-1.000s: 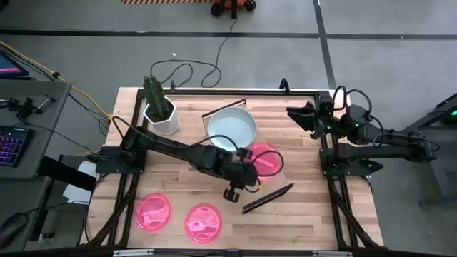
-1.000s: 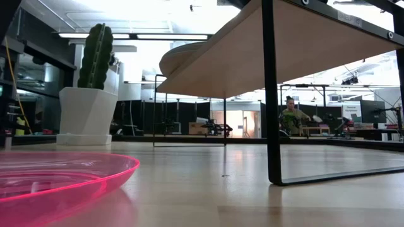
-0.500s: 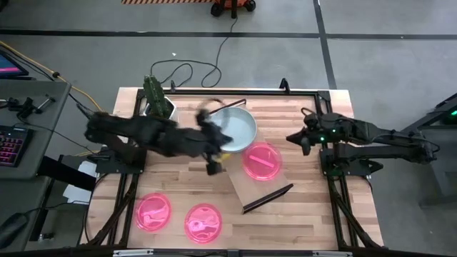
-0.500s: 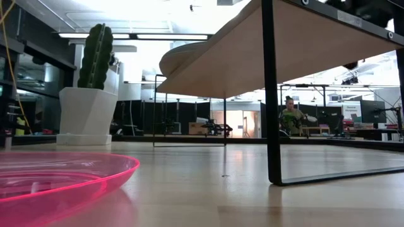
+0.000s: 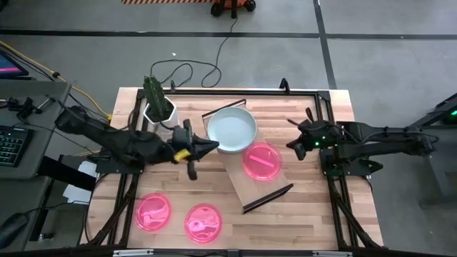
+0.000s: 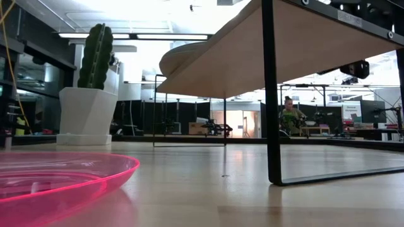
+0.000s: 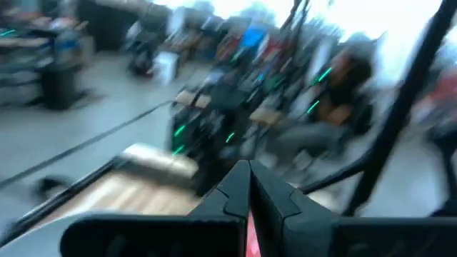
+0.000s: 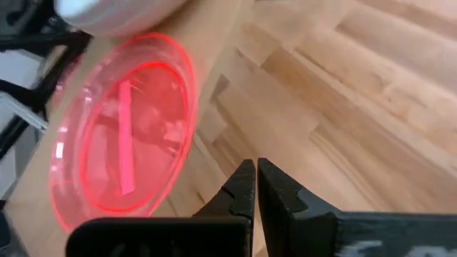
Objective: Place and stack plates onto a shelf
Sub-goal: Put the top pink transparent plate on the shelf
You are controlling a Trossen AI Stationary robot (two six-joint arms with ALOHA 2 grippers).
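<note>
The shelf (image 5: 251,168) lay slantwise near the middle of the tabletop (image 5: 307,214), raised on thin dark brackets; from table height its underside filled the upper frame above one bracket leg. On its far end sat a stack topped by the white plate (image 5: 232,128). Just beside that, nearer the front, a pink plate (image 5: 262,160) rested on the board. Two more pink plates (image 5: 154,212) lay flat on the tabletop at the front left, close together but apart, well away from the shelf.

Left gripper (image 5: 208,146) hung over the table just left of the white plate, fingers clenched together, grasping nothing. Its wrist view was too blurred to add detail.

Right gripper (image 5: 293,145) hovered to the right of the shelf, near the pink plate but not touching it. Fingers (image 8: 241,187) pressed shut, empty.

Cactus pot (image 5: 160,114) stood at the back left corner.
</note>
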